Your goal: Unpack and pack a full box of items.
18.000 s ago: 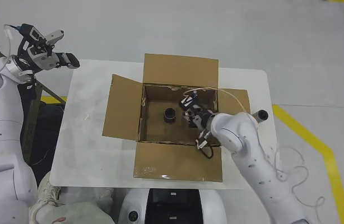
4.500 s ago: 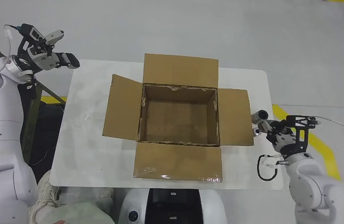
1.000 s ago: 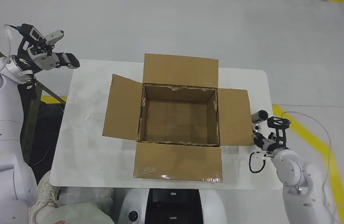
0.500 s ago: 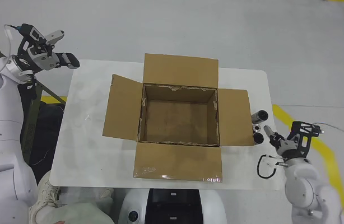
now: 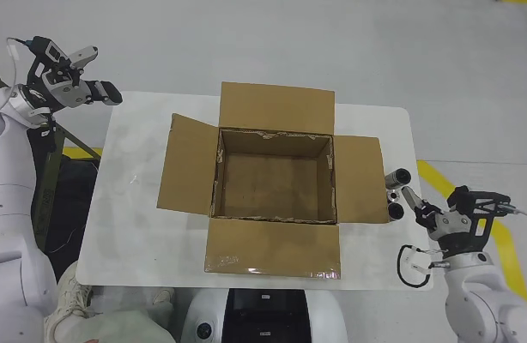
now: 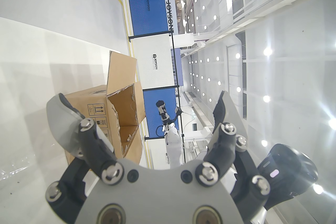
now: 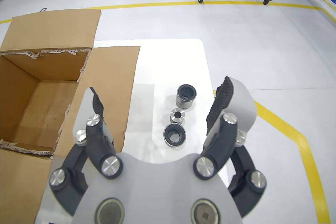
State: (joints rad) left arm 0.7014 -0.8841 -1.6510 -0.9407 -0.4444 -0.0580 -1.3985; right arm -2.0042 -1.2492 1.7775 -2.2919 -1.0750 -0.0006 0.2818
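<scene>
Left fingers point(image 5: 107, 89) and right fingers point(image 5: 415, 207) both spread, nothing held. Top: box point(image 5: 276, 107) empty, centre of bench point(image 5: 135, 189); left fingers off the far-left corner, right just off the right edge by three parts point(image 5: 395, 210). Left wrist: box side-on, lights point(image 6: 267, 51) beyond. Right wrist: parts in a row beside the right flap point(image 7: 115, 93). Likely repack next: take the nearest ring point(image 7: 174, 134) first, descend square, miss its neighbour point(image 7: 177, 115). White bench, grey floor point(image 7: 262, 25), yellow line point(image 7: 288, 125).

Tally by kind.
One open cardboard box point(image 5: 276, 107); one white table point(image 5: 135, 214); three metal parts in all: one taller dark-bored sleeve point(image 7: 186, 95), one shorter dark-bored sleeve point(image 7: 174, 135), one small silver bushing point(image 7: 177, 115).
</scene>
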